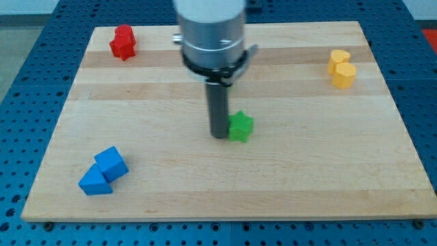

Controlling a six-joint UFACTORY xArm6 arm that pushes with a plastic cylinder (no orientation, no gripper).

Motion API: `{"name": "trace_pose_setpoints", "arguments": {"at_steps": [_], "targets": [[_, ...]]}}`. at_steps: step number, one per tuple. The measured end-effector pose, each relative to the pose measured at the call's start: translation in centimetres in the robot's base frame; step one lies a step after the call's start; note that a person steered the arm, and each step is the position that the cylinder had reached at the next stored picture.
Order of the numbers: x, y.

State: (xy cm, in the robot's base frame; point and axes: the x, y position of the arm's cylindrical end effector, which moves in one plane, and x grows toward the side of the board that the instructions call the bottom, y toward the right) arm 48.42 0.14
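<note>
My tip [219, 135] rests on the wooden board [225, 178] near its middle, touching or almost touching the left side of a green star-shaped block [240, 126]. The dark rod rises from there to the grey arm body at the view's top. No other block is close to the tip. Two blue blocks sit at the lower left: a cube [111, 163] and a triangular one [94, 182] touching it.
Two red blocks [123, 42] lie together at the board's upper left corner. At the upper right are two yellow blocks, a heart-like one [338, 59] and a hexagonal one [344, 74] just below it. Blue perforated table surrounds the board.
</note>
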Motion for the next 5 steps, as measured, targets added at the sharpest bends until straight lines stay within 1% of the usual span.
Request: {"name": "trace_pose_setpoints", "arguments": {"at_steps": [3,4,5], "targets": [[0.0,12.8],[0.0,16.2],[0.3,18.1]]}}
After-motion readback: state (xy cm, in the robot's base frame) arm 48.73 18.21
